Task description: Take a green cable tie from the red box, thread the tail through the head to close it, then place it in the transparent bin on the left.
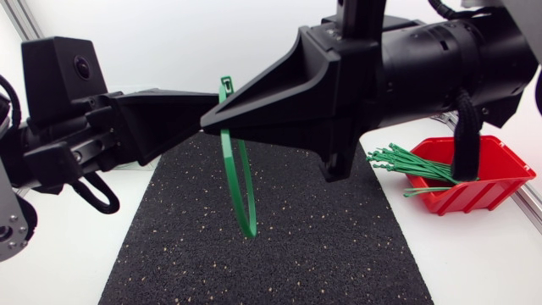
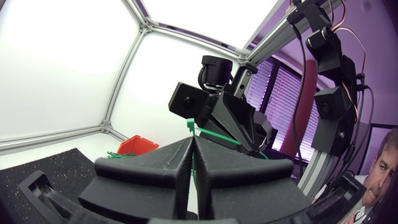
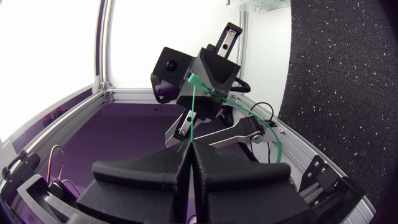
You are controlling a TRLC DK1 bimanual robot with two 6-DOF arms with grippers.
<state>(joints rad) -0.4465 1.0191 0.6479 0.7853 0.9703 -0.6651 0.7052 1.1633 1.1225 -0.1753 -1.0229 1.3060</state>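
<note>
Over black mat (image 1: 296,254), green cable tie (image 1: 240,182) hangs looped.

cable tie (image 1: 231,174): head-end stretch hidden behind right hand (image 1: 207,124) | red box (image 1: 474,195): rear hidden behind right arm (image 1: 440,59)

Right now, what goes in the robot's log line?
left end effector: shut on green cable tie | right end effector: shut on it | tie: looped above mat | red box: spare ties inside
</note>
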